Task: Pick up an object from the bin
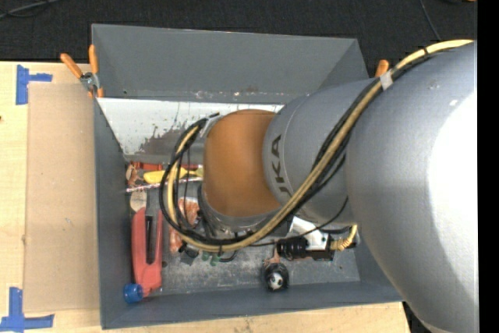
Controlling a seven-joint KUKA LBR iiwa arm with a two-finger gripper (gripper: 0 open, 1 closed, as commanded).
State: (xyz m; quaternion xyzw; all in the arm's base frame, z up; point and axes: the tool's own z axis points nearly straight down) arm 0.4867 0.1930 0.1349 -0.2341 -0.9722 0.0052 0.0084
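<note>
My gripper (207,236) reaches down into the lower middle of the bin, and only its dark body shows beneath the orange cover. Just left of it lies a small orange and brown thing (187,208). Further left a long red tool with a blue end (145,260) lies along the bin's left wall, with a black handle (151,225) resting on it. To the gripper's right sits a black, white and yellow piece (310,245). A small round black and silver part (274,276) lies near the front wall.
A yellow and red heap of small things (148,175) sits at the left, behind the red tool. The arm and its orange cover hide the middle and right of the bin. Black and yellow cables loop round the cover.
</note>
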